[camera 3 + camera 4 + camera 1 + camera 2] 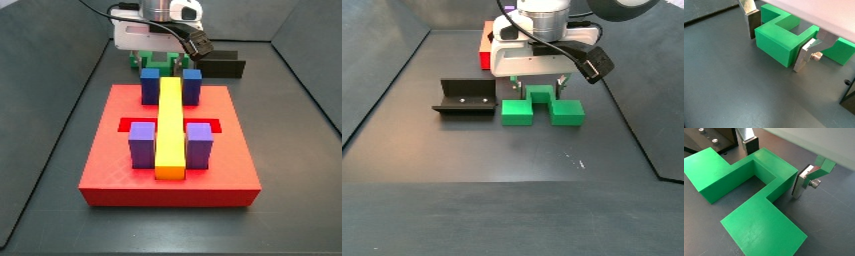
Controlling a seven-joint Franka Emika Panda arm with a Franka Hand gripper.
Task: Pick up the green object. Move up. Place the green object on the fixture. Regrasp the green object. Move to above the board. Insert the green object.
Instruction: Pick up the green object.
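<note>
The green object (543, 109) is a bright green blocky piece with a notch, lying on the dark floor between the fixture (465, 97) and the right wall. It shows in both wrist views (777, 44) (747, 198). My gripper (540, 94) is lowered over it and its jaws straddle the piece's middle bar (775, 50) (772, 174). One finger (749, 145) stands clear of the green, and the other finger (803, 180) is very close with a thin gap. The jaws are open. The red board (107, 160) lies beyond the gripper.
The board carries a long yellow bar (170, 125), blue blocks (191, 85) and purple blocks (142, 145). The black fixture (222, 68) stands beside the green object. Dark walls enclose the floor on both sides.
</note>
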